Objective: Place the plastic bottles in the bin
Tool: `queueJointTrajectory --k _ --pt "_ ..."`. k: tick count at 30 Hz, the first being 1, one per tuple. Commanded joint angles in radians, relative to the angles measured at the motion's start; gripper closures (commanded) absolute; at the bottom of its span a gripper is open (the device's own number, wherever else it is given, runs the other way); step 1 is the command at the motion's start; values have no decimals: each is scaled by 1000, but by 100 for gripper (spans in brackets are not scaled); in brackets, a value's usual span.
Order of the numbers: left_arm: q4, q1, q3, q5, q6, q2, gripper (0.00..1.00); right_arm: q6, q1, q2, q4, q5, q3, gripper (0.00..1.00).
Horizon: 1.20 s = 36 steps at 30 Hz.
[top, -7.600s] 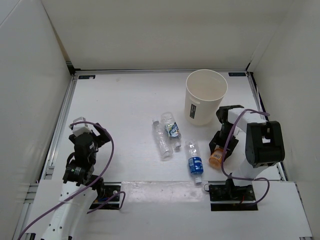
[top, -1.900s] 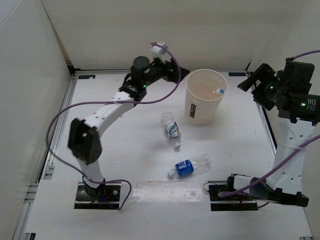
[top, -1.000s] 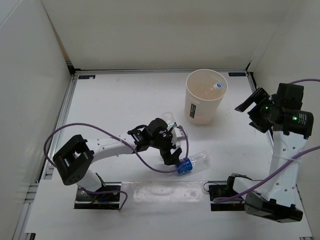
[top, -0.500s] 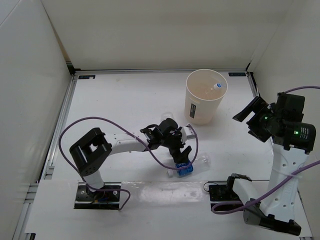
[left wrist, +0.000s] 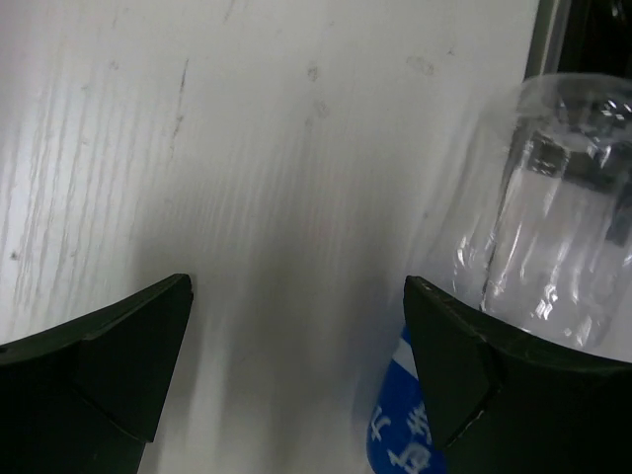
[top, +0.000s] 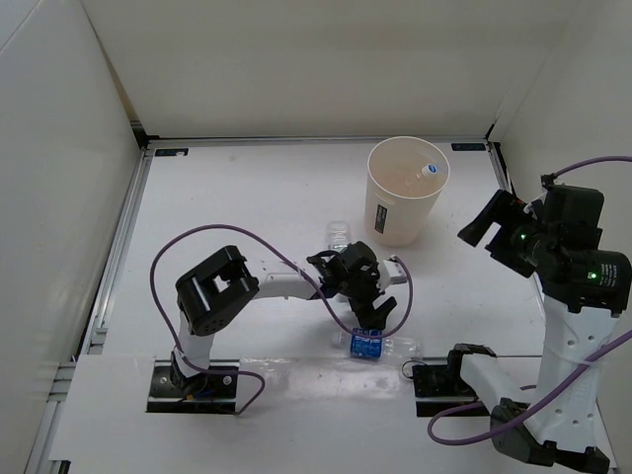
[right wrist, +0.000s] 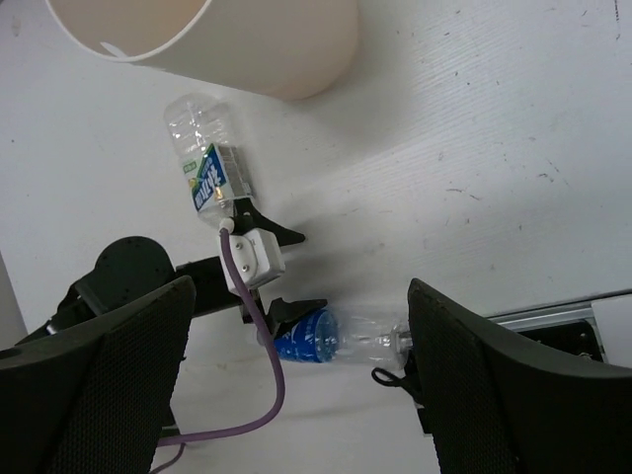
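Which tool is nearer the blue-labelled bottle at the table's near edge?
Left. The left tool is open right at the bottle; the right tool, also open, is far off to its right.

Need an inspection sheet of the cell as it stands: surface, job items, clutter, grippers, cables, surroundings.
Surface: white table, faint scuffs.
Job's things: bin upright at far right, a white cap showing inside, other contents unclear. Near blue-label bottle lying by the front edge. Far blue-label bottle lying close to the bin's base.
Clutter: nothing seen.
Grippers: left gripper open, low over the table, near bottle at one finger, not gripped. Right gripper open, empty, raised.
Cables: purple cables loop off both arms, one hanging above the near bottle.
Surroundings: white enclosure walls; metal rail along the left edge.
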Motion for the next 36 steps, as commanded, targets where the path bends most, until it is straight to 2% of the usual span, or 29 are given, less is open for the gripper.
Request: queueJointTrajectory --k 1,15,18,21,26,33,36 --pt "-53 -17 44 -4 -1 5 0 -34 32 -4 -89 46 34 10" --pt "-145 -39 171 -83 63 -11 0 -40 69 -36 -95 92 8 10" --pt "-171 -39 201 -130 100 -50 0 -34 67 -36 -101 98 5 10" --pt "-196 -36 208 -176 134 -91 0 3 70 -36 -121 175 3 10" --pt "-196 -36 166 -242 209 -201 0 24 67 -37 -120 186 -12 10" --pt "-179 -36 52 -160 362 -323 0 41 20 -47 -104 114 -61 10" --pt "-227 -51 14 -72 403 -302 0 43 3 -54 -97 58 -78 10"
